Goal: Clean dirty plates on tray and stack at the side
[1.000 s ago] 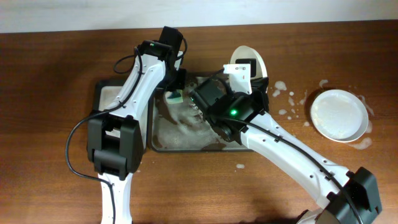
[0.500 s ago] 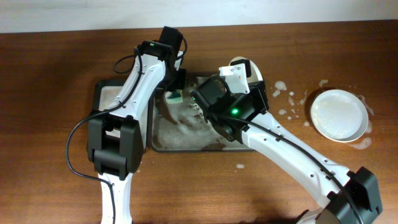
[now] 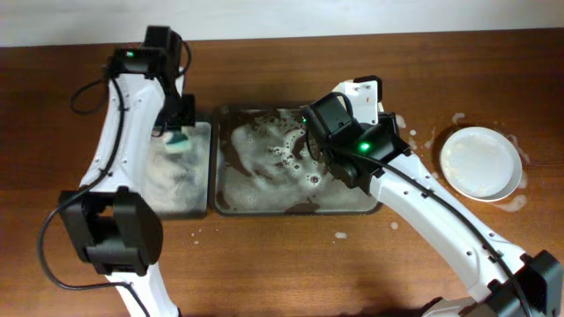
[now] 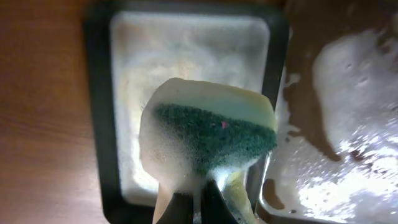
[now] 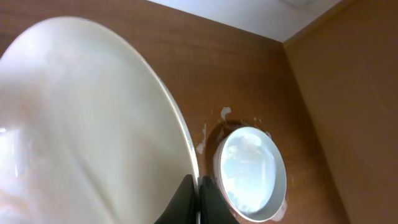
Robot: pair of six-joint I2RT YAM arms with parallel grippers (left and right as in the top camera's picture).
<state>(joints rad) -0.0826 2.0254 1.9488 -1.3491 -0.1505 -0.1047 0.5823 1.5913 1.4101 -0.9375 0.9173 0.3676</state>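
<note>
Two arms reach in from the near edge. The right gripper pinches the rim of a white plate held on edge by the far right end of the sudsy large tray. Only its wrist view shows that plate clearly. A second plate lies on the table to the right. Farther left, the left gripper clamps a soapy green-faced sponge over the small tray.

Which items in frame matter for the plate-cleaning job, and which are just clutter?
Job:
- sponge in left gripper
- held plate in right gripper
- soapy wash tray
- smaller left tray
- washed plate at the side

Lying about:
- foam splashes on the table
</note>
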